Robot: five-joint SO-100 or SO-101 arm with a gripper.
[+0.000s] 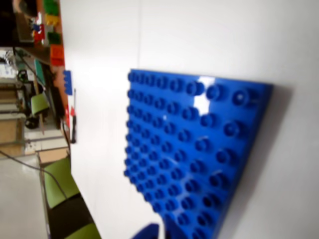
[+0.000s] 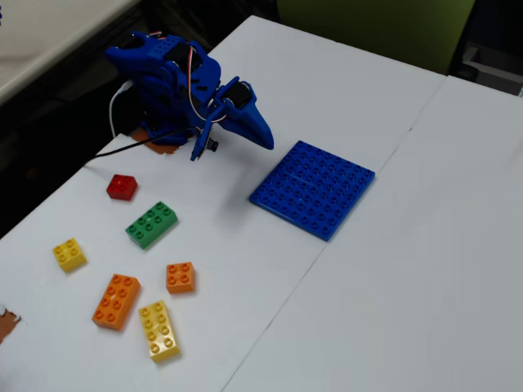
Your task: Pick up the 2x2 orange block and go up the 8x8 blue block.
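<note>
Fixed view shows the blue gripper (image 2: 260, 133) folded near the arm base, empty, hovering left of the 8x8 blue block (image 2: 313, 189); whether its jaws are apart cannot be told. Well apart, the 2x2 orange block (image 2: 180, 277) lies on the white table (image 2: 425, 269), to the right of the longer orange brick (image 2: 116, 300) and the green brick (image 2: 152, 224).

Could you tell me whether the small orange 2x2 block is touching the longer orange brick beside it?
Apart. The fixed view shows bare white table between the 2x2 orange block and the longer orange brick.
</note>
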